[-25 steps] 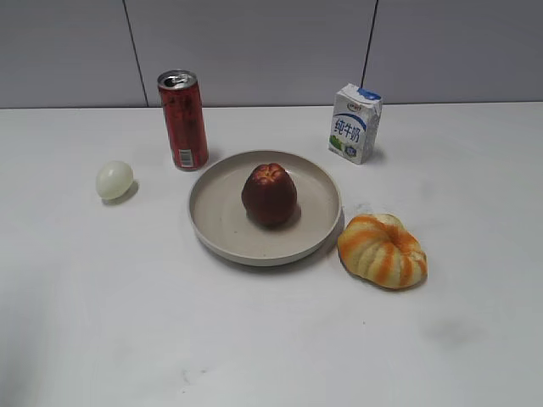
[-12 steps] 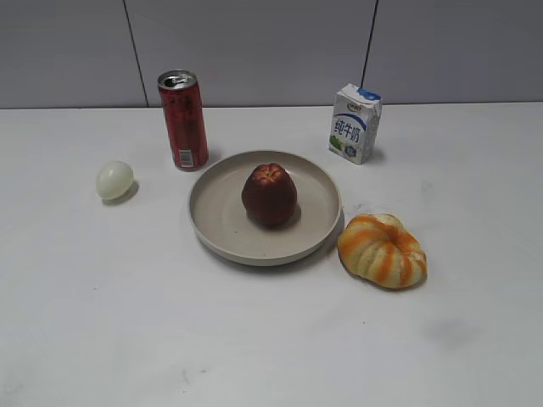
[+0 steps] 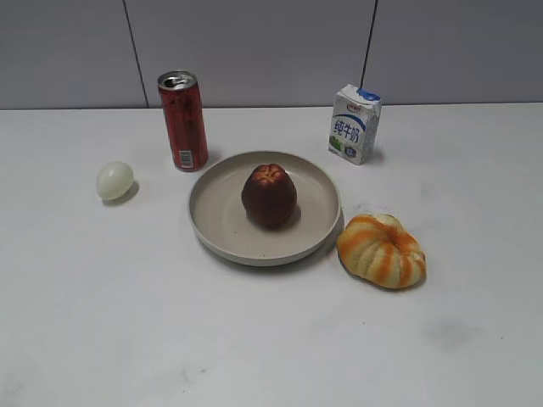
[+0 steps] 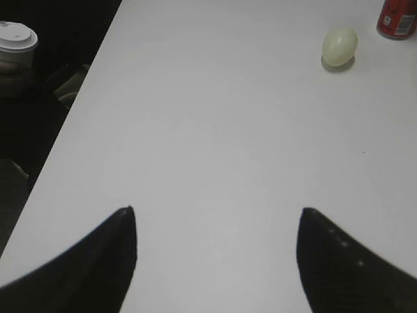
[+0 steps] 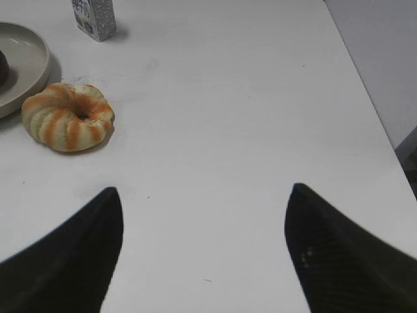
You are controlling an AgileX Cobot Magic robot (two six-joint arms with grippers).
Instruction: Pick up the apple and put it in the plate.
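white table (image 3: 102, 322) is seen. apple (image 3: 269, 194) is sat in the middle of plate (image 3: 318, 182). left gripper (image 4: 216, 218) and right gripper (image 5: 205, 195) are spread wide, far from plate. job looks done; nothing more is needed.

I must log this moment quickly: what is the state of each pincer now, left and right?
Left pincer: open, holding nothing, over bare table.
Right pincer: open, holding nothing; the apple sits in the plate.
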